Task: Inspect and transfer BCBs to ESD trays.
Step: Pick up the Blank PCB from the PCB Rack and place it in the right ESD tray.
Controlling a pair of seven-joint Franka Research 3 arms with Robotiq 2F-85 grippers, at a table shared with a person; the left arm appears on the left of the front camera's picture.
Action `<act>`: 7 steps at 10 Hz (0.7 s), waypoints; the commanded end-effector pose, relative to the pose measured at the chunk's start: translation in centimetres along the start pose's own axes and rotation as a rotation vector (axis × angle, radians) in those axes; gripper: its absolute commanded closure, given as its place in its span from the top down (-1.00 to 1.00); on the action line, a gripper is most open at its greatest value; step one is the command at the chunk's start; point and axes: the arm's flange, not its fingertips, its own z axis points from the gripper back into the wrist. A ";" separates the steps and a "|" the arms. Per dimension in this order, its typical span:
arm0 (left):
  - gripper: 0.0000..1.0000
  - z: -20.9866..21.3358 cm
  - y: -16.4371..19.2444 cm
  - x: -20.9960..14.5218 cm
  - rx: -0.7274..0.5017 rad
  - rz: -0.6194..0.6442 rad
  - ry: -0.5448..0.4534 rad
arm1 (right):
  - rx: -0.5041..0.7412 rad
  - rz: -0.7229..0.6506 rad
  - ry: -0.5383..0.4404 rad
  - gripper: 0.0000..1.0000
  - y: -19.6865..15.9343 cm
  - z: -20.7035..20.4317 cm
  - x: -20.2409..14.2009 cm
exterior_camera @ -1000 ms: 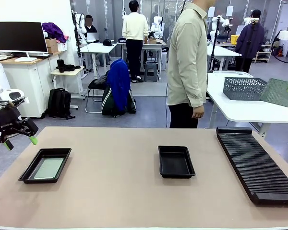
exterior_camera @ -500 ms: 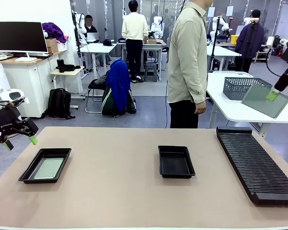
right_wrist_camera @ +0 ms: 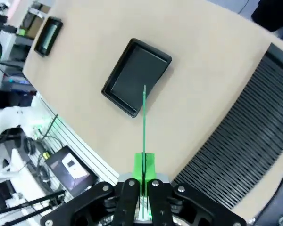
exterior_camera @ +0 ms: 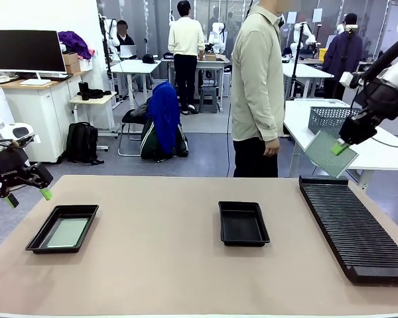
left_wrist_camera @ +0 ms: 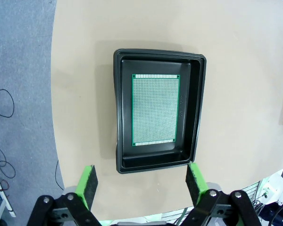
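Observation:
A black ESD tray (exterior_camera: 83, 212) lies at the table's left with a pale green BCB (exterior_camera: 66, 232) flat inside it. My left gripper (exterior_camera: 29, 197) hovers open above and left of that tray; in the left wrist view the tray (left_wrist_camera: 118, 108) and its BCB (left_wrist_camera: 155, 109) lie below the spread left gripper (left_wrist_camera: 141, 182). A second ESD tray (exterior_camera: 243, 223), empty, sits mid-table. My right gripper (exterior_camera: 340, 147) is shut on another BCB (exterior_camera: 322, 154), held in the air over the rack's far end. In the right wrist view that BCB (right_wrist_camera: 144, 117) shows edge-on in the right gripper (right_wrist_camera: 144, 162), above the empty tray (right_wrist_camera: 127, 80).
A long black slotted rack (exterior_camera: 351, 225) runs along the table's right side. A person (exterior_camera: 257, 93) stands at the far edge, hands down. Behind, a white table carries a grey mesh basket (exterior_camera: 328, 119).
My right arm has swung in from the far right, carrying the BCB leftward and down toward the rack's far end. The left arm has not moved.

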 end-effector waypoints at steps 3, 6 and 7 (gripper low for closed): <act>1.00 -0.1 0.2 0.1 -0.007 -0.015 -0.012 | 0.109 -0.155 -0.090 -0.96 0.6 -5.3 0.2; 1.00 -0.1 0.2 0.1 -0.007 -0.015 -0.012 | 0.178 -0.230 -0.127 -0.96 0.9 -9.7 0.6; 1.00 -0.1 0.2 0.1 -0.007 -0.015 -0.012 | 0.199 -0.258 -0.132 -0.96 1.2 -11.2 0.8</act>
